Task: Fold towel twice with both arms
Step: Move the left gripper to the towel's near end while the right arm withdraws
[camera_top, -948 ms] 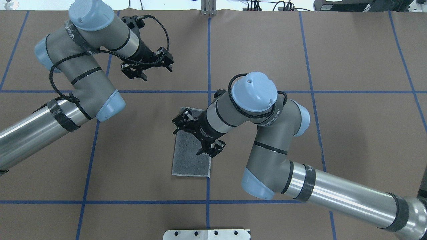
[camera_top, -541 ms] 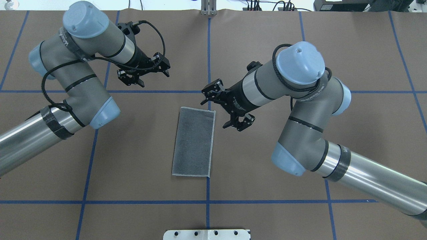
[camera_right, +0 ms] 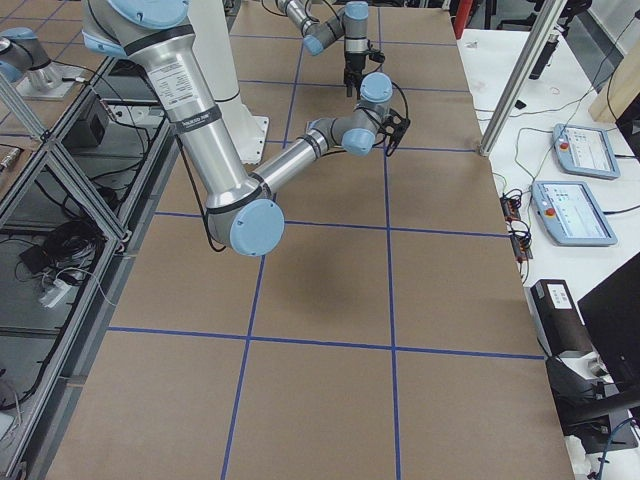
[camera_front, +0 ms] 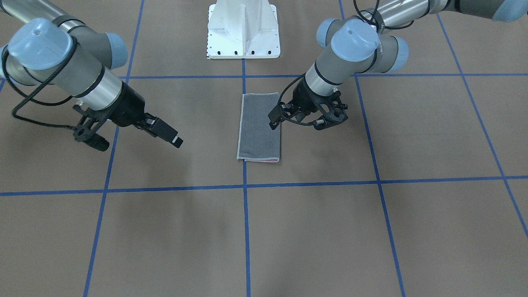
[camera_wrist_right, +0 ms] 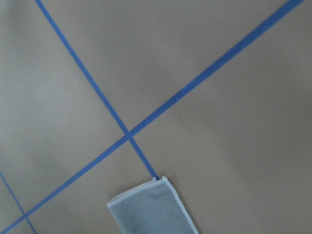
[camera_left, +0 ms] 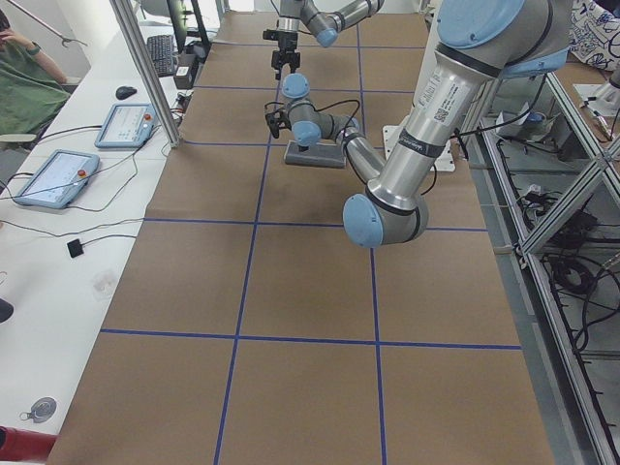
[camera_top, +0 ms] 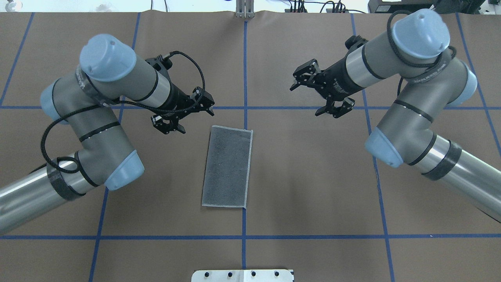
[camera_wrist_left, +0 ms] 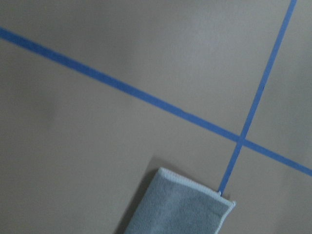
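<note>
The towel (camera_top: 227, 166) lies flat at the middle of the table (camera_top: 313, 176), folded once into a narrow strip with its grey face up. Its right long edge runs beside the centre tape line (camera_top: 245, 58), and a sliver of pink shows at its far short end. The left gripper (camera_top: 192, 119) hovers near the towel's far left corner, jaws spread wide and holding nothing. The right gripper (camera_top: 305, 101) hangs well apart to the far right, jaws equally wide and empty. The cloth looks light, soft and limp, so it will likely sag and its two layers may slide apart. The sound hold is probably a pinch through both layers at the two corners of one short end, one gripper per corner.
</note>
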{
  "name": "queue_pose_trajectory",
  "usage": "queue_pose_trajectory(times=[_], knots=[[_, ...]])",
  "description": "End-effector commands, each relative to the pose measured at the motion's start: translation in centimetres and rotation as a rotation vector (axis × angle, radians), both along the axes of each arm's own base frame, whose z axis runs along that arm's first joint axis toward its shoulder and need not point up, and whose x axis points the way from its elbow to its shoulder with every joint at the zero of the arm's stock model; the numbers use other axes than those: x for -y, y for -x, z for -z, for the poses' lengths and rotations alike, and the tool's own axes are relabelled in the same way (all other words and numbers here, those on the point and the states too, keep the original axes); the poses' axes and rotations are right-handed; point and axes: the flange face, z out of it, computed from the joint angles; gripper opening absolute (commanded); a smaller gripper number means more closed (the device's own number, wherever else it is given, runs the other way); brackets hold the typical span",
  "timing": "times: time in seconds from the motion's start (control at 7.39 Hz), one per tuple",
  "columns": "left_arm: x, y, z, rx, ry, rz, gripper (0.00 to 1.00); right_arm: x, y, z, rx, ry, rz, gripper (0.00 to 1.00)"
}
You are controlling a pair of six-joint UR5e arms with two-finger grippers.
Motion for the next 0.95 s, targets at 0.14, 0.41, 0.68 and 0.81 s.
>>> queue_pose_trajectory(times=[0.14,0.41,0.68,0.81], knots=[[-7.8,-4.6,-0.8,0.024,-0.054,-0.037,0.99,3.7,-4.6,-5.6,-0.127,-0.35,0.091,1.0],[-9.0,-5.3,-0.6,0.023,-0.087,-0.059,0.99,4.8,-6.5,-6.9,-0.189,-0.487,0.111,1.0],[-9.5,-5.5,-2.2,0.052,-0.096,-0.075,0.99,5.0,-7.0,-8.5,-0.211,-0.49,0.124,1.0],[-10.6,-6.3,-2.9,0.068,-0.105,-0.075,0.99,5.1,-7.2,-8.8,-0.214,-0.49,0.122,1.0]])
